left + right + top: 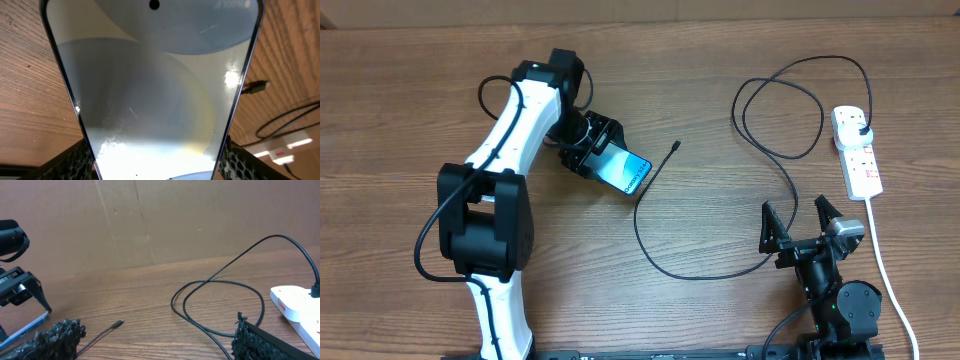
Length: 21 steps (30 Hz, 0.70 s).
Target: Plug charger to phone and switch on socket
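left gripper [597, 150]: clamped on the phone [623, 170] across its long edges, left of centre on the desk [410, 90]
phone: screen lit light blue, tilted, held out beyond the fingers; whether it touches the desk cannot be told
left wrist view: frame almost filled by the phone screen, front-camera dot seen at the top; mesh finger pads [75, 161] seen pressed against both lower edges, a contact only roughly made out from overhead
right gripper [794, 210]: fingers spread wide, nothing between them, placed near the front edge, right of centre
charger [650, 245]: thin black cable laid loose on the desk
connector tip [676, 146]: lying free just right of the phone, apart from it, not inserted; shown in all three views
charger route: traced whole only from overhead, from the tip toward the front, curved past the right gripper, looped at the back, ended at the plug [860, 128]
plug: seated in the far end of the socket [858, 165]
socket: white strip with reddish markings at the right side of the desk; blurred in the left wrist view, cut off in the right wrist view; switch position cannot be told
white cord [885, 270]: run from the socket's near end toward the front, seen only overhead
right wrist view: tip, cable loop and socket end seen low across the desk, left gripper with phone at far left, cardboard wall [150, 225] behind
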### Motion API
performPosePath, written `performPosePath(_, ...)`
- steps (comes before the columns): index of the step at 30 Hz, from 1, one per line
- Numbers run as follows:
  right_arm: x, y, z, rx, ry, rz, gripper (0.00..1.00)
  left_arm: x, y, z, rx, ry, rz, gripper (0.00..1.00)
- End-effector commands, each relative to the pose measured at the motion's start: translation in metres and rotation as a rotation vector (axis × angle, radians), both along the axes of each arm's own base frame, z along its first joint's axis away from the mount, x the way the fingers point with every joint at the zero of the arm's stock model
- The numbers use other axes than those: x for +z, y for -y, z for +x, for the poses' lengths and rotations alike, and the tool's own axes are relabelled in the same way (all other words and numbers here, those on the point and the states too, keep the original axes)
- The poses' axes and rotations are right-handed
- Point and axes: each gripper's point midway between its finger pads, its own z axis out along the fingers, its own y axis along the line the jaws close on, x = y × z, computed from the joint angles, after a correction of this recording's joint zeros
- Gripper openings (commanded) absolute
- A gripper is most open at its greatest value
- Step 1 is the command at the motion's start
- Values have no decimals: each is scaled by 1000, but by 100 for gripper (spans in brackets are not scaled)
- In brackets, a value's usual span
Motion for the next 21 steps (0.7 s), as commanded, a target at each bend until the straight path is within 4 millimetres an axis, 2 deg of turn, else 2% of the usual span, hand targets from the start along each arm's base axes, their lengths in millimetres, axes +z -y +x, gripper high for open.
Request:
performPosePath(1, -2, 1, 0, -8, 4, -2, 100, 7, 6, 6, -21, 44, 31, 55)
performPosePath(21, -2, 1, 0, -8, 4, -2, 100, 5, 42, -14, -130, 52, 57, 54)
